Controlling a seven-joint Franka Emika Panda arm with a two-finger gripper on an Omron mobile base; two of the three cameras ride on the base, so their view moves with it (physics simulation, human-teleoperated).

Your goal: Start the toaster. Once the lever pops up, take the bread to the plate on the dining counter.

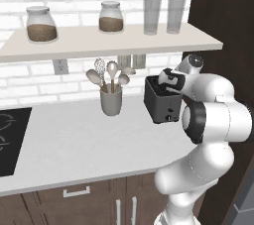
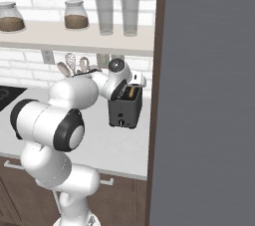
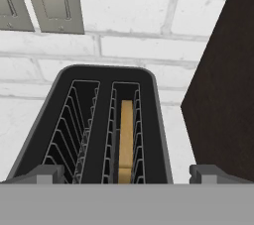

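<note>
Spread as wide as it goes and holding nothing, the claw (image 3: pixel 126 173) hangs just above the small dark grey boxy toaster (image 1: pixel 161 101), its two dark fingertips (image 3: pixel 47 173) standing out to either side of the toaster's near end. That stance looks chosen to keep both slots in plain sight while the arm waits over the appliance; I judge the starting press on the lever is already made, since the claw is over the top and not at the lever. The lever itself I cannot make out in any view.

Seen from the hand, the toaster is a black-walled box with rounded corners and two long slots lined with thin wire guides. The flat tan-brown slice of bread (image 3: pixel 126 140) stands on edge in the right-hand slot, sunk within the guides, its golden top edge below the toaster's rim; the left-hand slot is bare. From the right base view the same slice shows as a small amber patch in the toaster's top (image 2: pixel 131 91), and tiny knobs sit low on the toaster's front face.

Toaster and bread stand on the pale desk (image 1: pixel 89 140), hard by the dark brown cabinet wall (image 3: pixel 228 80) and just right of the grey utensil cup (image 1: pixel 111 101), under the white brick wall.
</note>
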